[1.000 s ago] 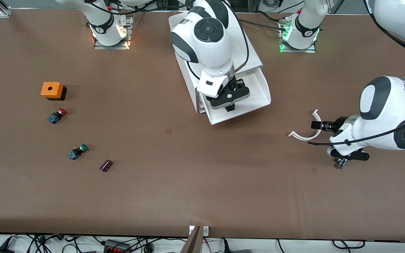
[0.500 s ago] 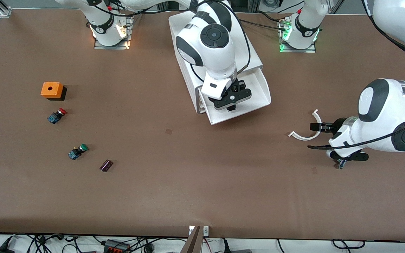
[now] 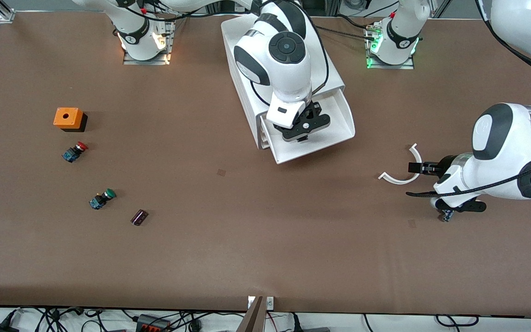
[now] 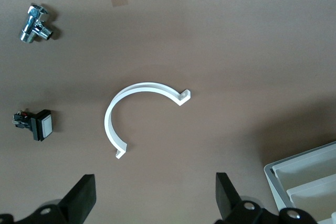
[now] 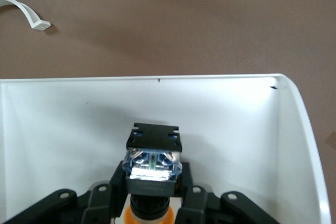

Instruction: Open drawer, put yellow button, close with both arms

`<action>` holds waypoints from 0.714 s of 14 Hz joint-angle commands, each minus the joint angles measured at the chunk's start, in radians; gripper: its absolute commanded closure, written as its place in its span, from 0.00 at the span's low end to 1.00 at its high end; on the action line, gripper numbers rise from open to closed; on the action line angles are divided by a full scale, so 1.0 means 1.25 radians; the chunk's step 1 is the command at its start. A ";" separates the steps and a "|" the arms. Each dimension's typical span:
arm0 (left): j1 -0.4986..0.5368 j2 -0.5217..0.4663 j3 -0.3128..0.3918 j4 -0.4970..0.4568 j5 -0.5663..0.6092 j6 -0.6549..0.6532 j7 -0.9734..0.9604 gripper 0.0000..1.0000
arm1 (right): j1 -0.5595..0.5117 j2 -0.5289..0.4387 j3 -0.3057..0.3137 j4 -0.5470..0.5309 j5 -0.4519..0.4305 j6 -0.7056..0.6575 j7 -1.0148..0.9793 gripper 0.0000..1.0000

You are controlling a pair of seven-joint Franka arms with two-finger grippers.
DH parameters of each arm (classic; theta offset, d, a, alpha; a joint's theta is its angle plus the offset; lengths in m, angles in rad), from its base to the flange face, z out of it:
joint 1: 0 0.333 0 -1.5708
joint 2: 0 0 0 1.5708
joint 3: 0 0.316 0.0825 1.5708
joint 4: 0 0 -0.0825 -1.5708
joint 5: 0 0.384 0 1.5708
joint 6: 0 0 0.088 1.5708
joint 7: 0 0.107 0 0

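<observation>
The yellow button, orange cap w/ black-and-blue body, sat clamped in the right gripper just over the drawer, which stood pulled out of the white box cabinet; I'd say the placing step was on, and next it needs lowering and letting go onto the smooth white plastic tray floor. The left gripper waited w/ fingers wide over a curved white clip, well off from the drawer toward the left arm's end.
</observation>
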 commanded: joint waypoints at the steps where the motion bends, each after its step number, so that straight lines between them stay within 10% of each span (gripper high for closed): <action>1: 0.001 0.006 -0.001 0.020 -0.014 -0.003 -0.008 0.00 | 0.010 0.014 -0.010 0.033 -0.003 -0.015 0.011 0.33; 2: 0.001 0.004 -0.007 0.020 -0.015 -0.003 -0.008 0.00 | 0.010 0.014 -0.010 0.035 -0.003 -0.011 0.011 0.00; 10: -0.013 0.010 -0.010 0.007 -0.129 0.103 -0.082 0.00 | -0.031 -0.032 -0.063 0.095 -0.004 -0.060 0.009 0.00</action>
